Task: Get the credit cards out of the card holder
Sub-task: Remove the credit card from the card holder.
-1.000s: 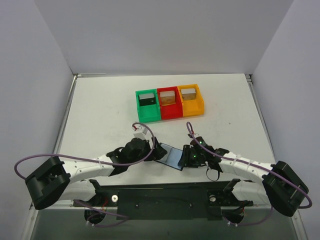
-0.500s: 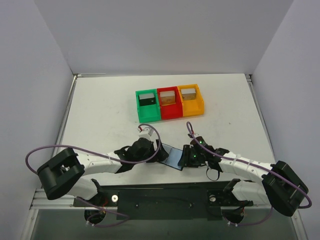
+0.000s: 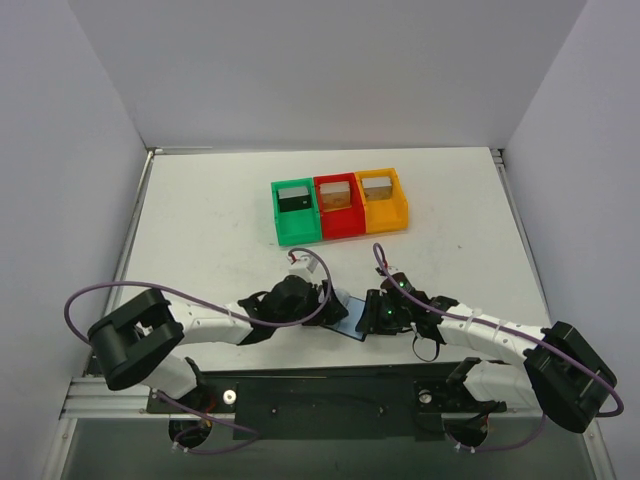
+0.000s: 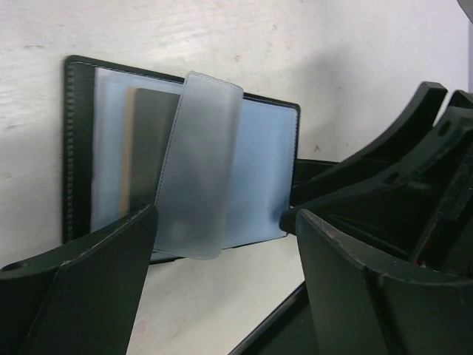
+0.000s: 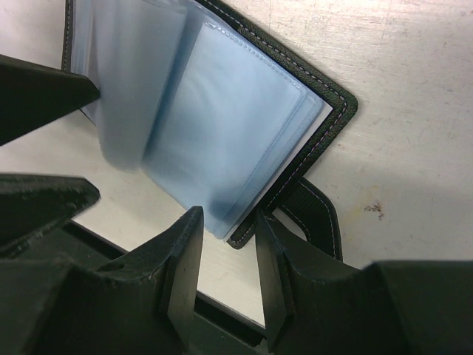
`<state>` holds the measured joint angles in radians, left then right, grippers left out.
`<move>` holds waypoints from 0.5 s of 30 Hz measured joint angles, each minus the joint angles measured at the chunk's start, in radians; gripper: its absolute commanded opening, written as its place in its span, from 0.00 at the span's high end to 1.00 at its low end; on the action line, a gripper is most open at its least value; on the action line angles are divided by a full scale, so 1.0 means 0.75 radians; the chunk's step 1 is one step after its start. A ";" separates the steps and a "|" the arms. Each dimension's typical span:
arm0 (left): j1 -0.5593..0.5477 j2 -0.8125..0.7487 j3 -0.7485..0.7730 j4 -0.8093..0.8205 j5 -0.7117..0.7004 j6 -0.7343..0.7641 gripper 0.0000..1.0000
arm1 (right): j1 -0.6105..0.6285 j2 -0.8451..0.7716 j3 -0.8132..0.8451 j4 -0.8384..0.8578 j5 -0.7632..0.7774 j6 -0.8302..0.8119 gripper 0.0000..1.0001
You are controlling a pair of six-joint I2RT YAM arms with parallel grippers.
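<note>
left claw (image 4: 220, 218) apart over card holder (image 4: 259, 148) | right claw (image 5: 227, 218) clamped on its edge

card holder (image 3: 347, 313): on table (image 3: 210, 220), between left pincer (image 4: 222, 214) and right pincer (image 5: 225, 222); bins (image 3: 340, 205): behind it, well apart

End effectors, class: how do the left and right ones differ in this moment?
The left end effector is wide open; the right end effector is narrow. The left grips nothing, straddling a clear sleeve; the right pinches the card holder's edge. Both are black.
</note>
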<state>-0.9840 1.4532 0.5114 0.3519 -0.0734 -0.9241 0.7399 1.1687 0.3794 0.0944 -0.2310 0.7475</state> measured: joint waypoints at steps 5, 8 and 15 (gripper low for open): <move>-0.035 0.072 0.041 0.069 0.062 0.001 0.15 | -0.001 -0.001 0.000 0.001 -0.004 0.001 0.65; -0.044 0.102 0.042 0.123 0.102 -0.001 0.15 | -0.001 -0.011 -0.003 0.004 -0.008 0.002 0.54; -0.050 0.133 0.037 0.232 0.162 -0.011 0.15 | -0.007 -0.135 -0.031 -0.075 0.068 0.017 0.36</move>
<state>-1.0218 1.5528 0.5388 0.5262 0.0479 -0.9325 0.7345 1.0672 0.3565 0.0380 -0.1802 0.7601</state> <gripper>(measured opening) 0.847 0.610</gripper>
